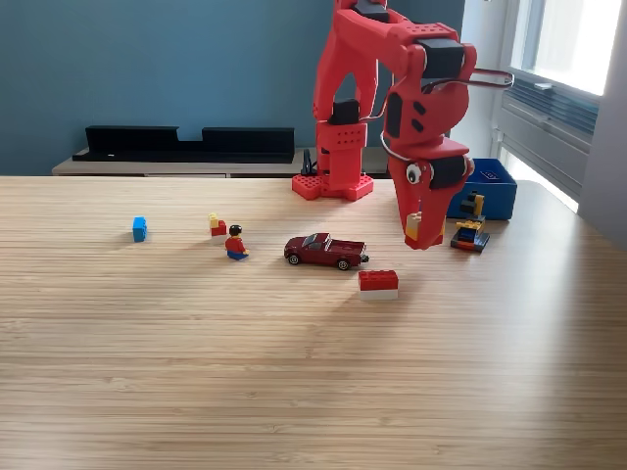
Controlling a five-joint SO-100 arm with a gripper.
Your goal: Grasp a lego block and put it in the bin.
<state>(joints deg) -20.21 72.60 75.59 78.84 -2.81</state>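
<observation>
Nearest the camera lies a red-and-white brick (pixel 378 282) on the table (pixel 294 392), while the red gripper (pixel 419 231) pinches a small yellow block (pixel 413 226) above it, so it should swing toward the exterior view's right and release squarely over the blue bin (pixel 495 188).

The red arm (pixel 392 88) rises from its base (pixel 333 184) at the far side of the desk (pixel 294 372), folds at the top of the exterior view and bends down toward that view's right. Its hand (pixel 418 230) points straight down and hangs above the desk surface. A small yellow piece (pixel 413 226) sits between the fingertips, which are closed on it.
</observation>
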